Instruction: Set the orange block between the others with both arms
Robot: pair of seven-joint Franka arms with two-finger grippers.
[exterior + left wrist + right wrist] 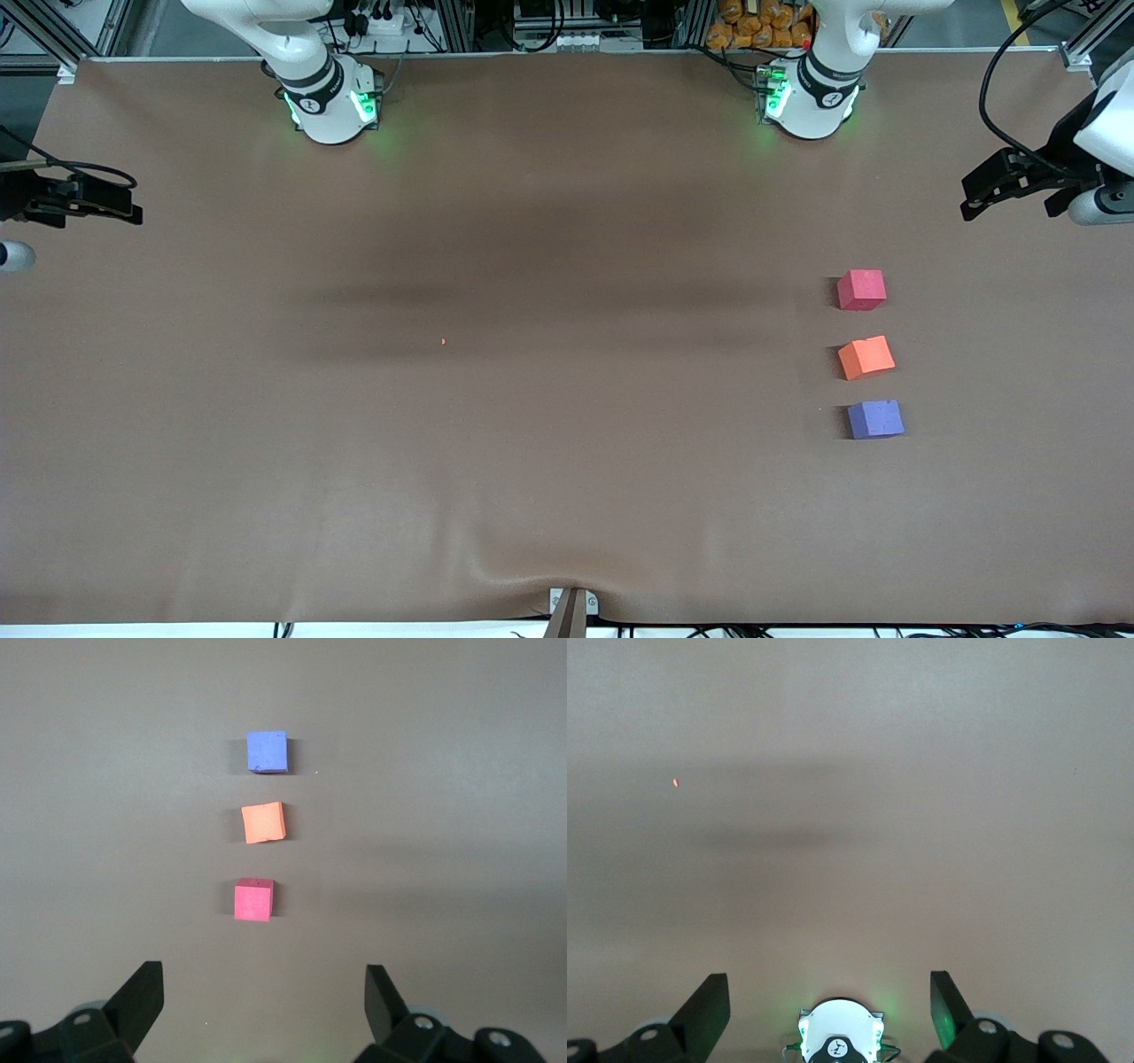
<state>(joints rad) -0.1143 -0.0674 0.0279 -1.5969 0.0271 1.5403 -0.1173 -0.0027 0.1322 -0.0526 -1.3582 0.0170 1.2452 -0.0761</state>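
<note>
Right now the right gripper [97, 202] hangs in the air over the table's [532, 443] edge at the right arm's end, its black fingers [709, 1005] spread wide with nothing between them. Its wrist view looks down on bare brown cloth, a tiny orange speck [675, 782] and the green-lit base of the right arm [840, 1038]. That speck [443, 341] lies alone near the middle of the table, and both arm bases stand along the table's edge farthest from the front camera.

Toward the left arm's end, three small cubes sit in a line, apart from one another. Farthest from the front camera is the pinkish-red cube [861, 290]. Nearer comes the orange block [866, 357], turned slightly askew, and nearest is the purple-blue cube [875, 419]. So the orange block lies between the other two, resting on the cloth with no gripper touching it.

Last, the left gripper [1019, 182] hovers over the table's edge at the left arm's end, well apart from the cubes. Its fingers [142, 997] are parted wide and hold nothing, and its wrist view shows all three cubes in their row.
</note>
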